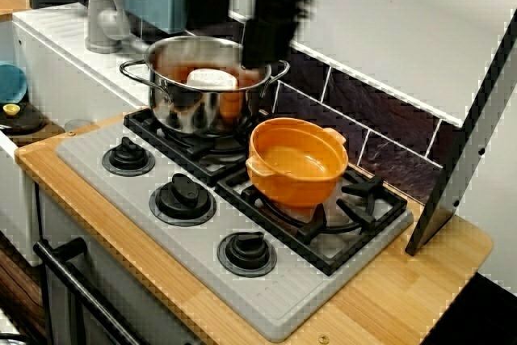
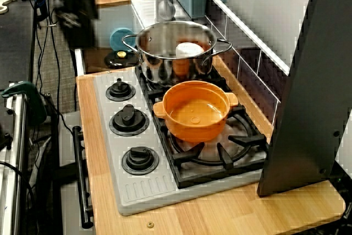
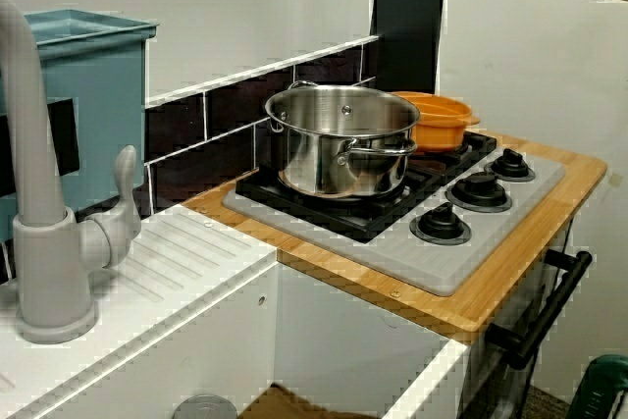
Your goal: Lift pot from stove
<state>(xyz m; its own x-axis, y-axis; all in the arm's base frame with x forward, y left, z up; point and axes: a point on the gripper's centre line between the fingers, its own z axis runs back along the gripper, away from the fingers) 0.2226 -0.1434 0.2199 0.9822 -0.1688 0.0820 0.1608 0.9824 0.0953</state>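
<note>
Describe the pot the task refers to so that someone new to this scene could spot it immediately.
Find the grey stove set in the wooden counter. Two vessels stand on its black grates; the pot sits on the burner farther from the grey faucet. It is orange plastic, shallow and empty, with stubby lug handles, unlike the taller shiny steel pot with loop handles beside it.

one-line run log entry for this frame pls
phase: pre-grasp | orange pot: on stove grate, untouched | steel pot: rear burner | end effector: blurred in front of stove, state unclear

Arm [image 1: 271,6] is a dark blur (gripper unreadable); orange pot is in plain view beside steel pot [image 3: 341,139].
</note>
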